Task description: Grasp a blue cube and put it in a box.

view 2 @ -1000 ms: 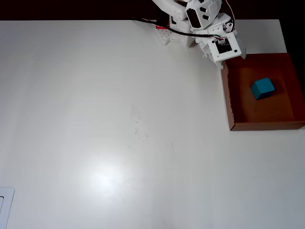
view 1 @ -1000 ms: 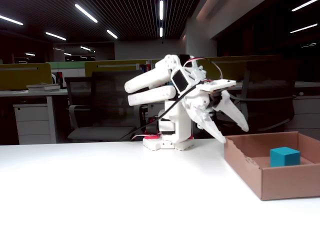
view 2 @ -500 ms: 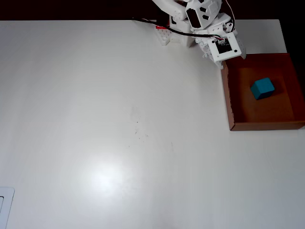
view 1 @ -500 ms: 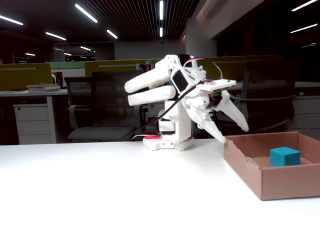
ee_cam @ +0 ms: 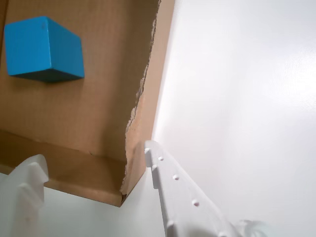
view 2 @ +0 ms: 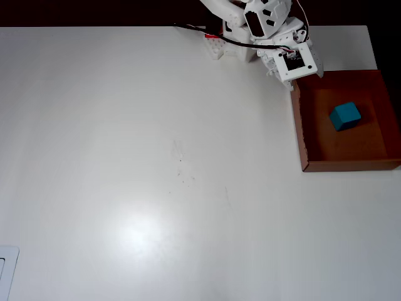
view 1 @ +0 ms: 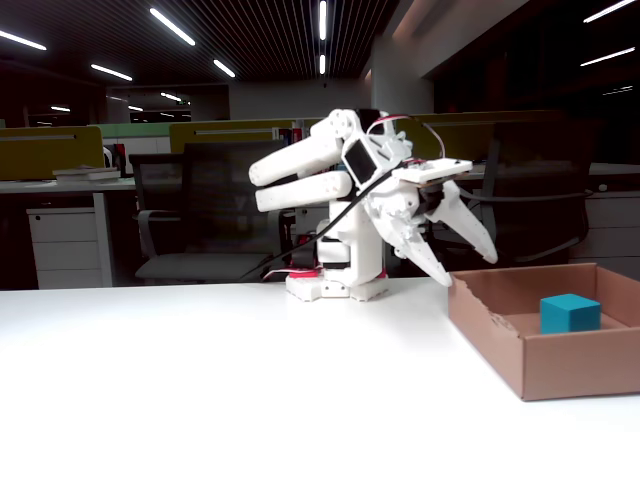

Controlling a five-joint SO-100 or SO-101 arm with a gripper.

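Wrist view first: the cube [ee_cam: 43, 48] is sitting flat on the floor of the box [ee_cam: 98, 123], up in the top-left corner of the picture, well apart from the gripper [ee_cam: 89, 163], whose two fingers are spread wide with nothing between them and straddle the box's ragged near corner. So the cube lies ahead of the gripper and off to the left finger's side, past the box wall. Fixed view: the arm is folded up by its base, the gripper [view 1: 470, 265] hangs splayed and empty just above the left rim of the box [view 1: 520, 365], and the cube [view 1: 570, 313] rests inside near the middle, lower than the fingertips and to their right. Overhead view: the cube [view 2: 345, 116] is roughly mid-box, the box [view 2: 302, 125] sits at the right edge of the worktop [view 2: 156, 157], and the gripper is hidden under the wrist at the box's top-left corner. Looks to me like the placing is already done, so nothing's really left but pulling back.
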